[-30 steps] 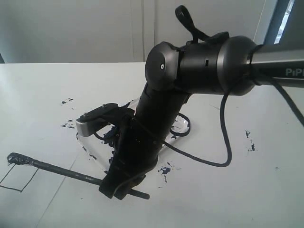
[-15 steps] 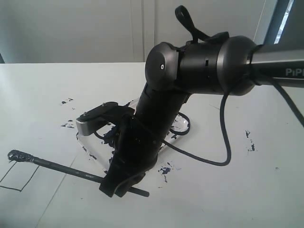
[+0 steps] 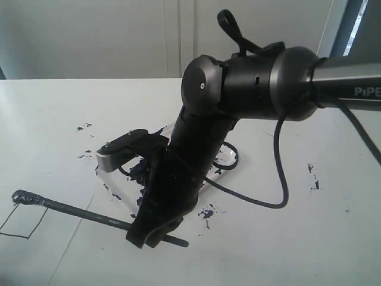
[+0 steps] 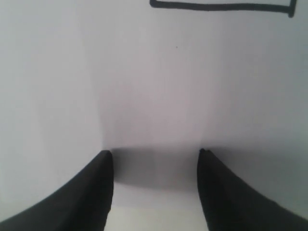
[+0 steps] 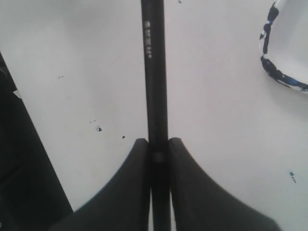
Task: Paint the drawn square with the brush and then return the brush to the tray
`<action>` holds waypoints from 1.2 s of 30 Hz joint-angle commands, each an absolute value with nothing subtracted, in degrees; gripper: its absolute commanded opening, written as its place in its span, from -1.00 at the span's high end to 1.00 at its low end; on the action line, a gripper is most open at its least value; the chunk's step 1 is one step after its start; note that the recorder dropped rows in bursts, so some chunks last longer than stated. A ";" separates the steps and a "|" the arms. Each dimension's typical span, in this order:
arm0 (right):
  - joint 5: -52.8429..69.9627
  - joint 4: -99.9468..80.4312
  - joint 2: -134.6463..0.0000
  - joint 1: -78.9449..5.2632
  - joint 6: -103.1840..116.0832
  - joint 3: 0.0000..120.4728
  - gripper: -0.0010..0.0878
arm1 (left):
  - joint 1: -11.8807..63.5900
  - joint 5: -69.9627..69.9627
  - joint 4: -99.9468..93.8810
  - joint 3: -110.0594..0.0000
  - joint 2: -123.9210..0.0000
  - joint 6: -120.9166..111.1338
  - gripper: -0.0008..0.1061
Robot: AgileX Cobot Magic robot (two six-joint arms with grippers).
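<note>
**Brush tip at the corner of the square**

On the white table [image 3: 309, 238], spotted with dark paint, the drawn square [image 3: 22, 223] lies at the far left. The brush [image 3: 83, 214] has its dark tip at the square's far corner (touching or not, I cannot tell). Its long axis runs rightward into the right gripper [image 3: 149, 235], which is clamped on the shaft. The tray [image 5: 272, 67] sits behind that arm. The left gripper [image 4: 154, 153] has its jaws apart and holds nothing.

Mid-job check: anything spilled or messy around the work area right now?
Yes. Dark paint splatters dot the table on both sides of the tray, well outside it. The drawn square looks unpainted inside.
</note>
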State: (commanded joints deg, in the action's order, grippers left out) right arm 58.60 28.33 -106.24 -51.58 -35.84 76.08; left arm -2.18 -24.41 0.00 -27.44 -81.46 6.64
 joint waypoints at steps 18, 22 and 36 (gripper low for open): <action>60.03 26.71 -108.00 -51.58 -35.84 76.08 0.98 | -2.18 -24.87 1.66 -27.44 -81.29 9.25 -0.09; 60.03 26.92 -109.98 -51.58 -35.84 76.94 0.98 | -2.18 -24.87 1.15 -27.44 -81.29 11.17 -0.09; 60.77 27.06 -110.25 -51.58 -35.84 77.32 0.98 | -2.18 -21.42 -1.73 -27.44 -81.79 20.70 0.01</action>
